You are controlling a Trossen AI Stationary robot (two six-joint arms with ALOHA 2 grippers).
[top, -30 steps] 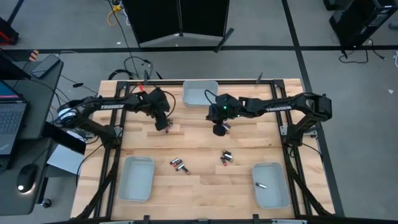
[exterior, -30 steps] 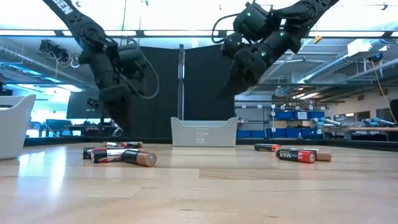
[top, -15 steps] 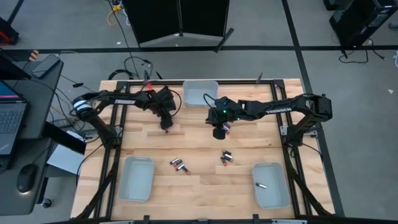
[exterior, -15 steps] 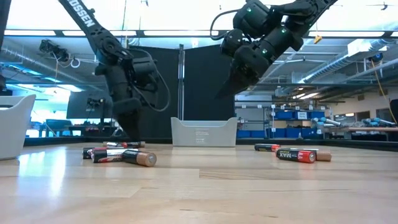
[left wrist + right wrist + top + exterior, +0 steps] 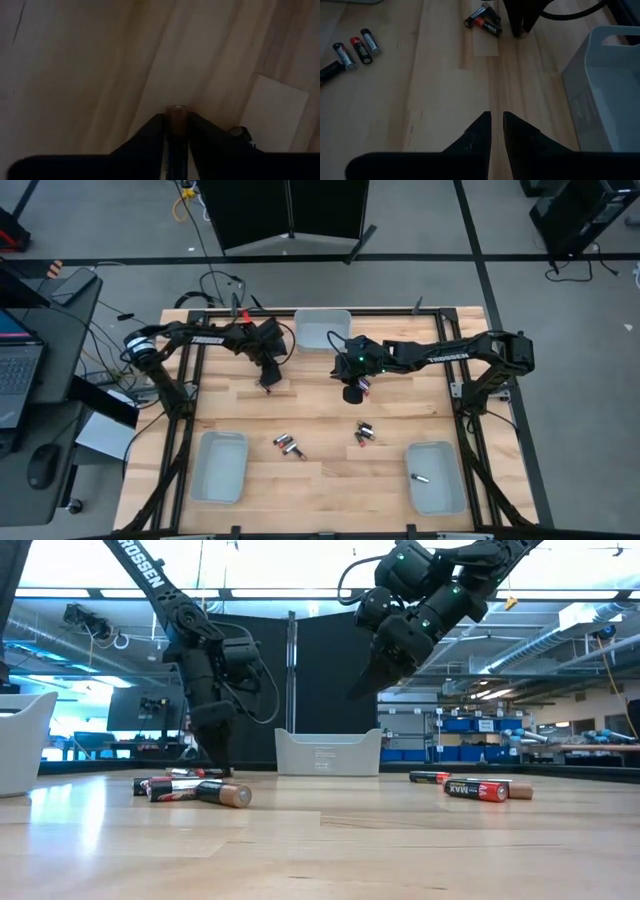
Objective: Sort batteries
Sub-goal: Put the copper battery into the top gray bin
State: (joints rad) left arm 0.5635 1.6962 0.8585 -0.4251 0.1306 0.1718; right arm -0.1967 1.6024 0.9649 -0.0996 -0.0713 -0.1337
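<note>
My left gripper (image 5: 266, 383) stands low over the far left part of the table, pointing down, shut on one battery (image 5: 176, 111) with a coppery end. My right gripper (image 5: 352, 391) hangs above the table's middle, just near of the far tray (image 5: 322, 315). It is slightly open and holds nothing (image 5: 496, 120). Loose batteries lie on the wood in several small groups, some left of centre (image 5: 288, 445) and some right of centre (image 5: 363, 433). One silver-grey battery (image 5: 420, 478) lies in the near right tray (image 5: 445, 500). My left gripper pinches the battery between its two fingers (image 5: 155, 131). The battery lies along the fingers, and its coppery end (image 5: 176, 109) sticks out past the tips toward the table. The fingers come from above, pointing down (image 5: 220, 768). Whether the battery's end touches the wood cannot be told.
A pale tray sits at the near left (image 5: 220, 470). The low view shows the battery groups on either side (image 5: 195, 792) (image 5: 480, 788), with the far tray (image 5: 328, 752) behind them. Bare wood lies between the two arms and along the near edge. A laptop desk stands beyond the table's left edge.
My left arm has swung a little toward the table's right and come down, so its gripper now stands closer to the wood, still shut on the battery. The right arm has stayed nearly still.
</note>
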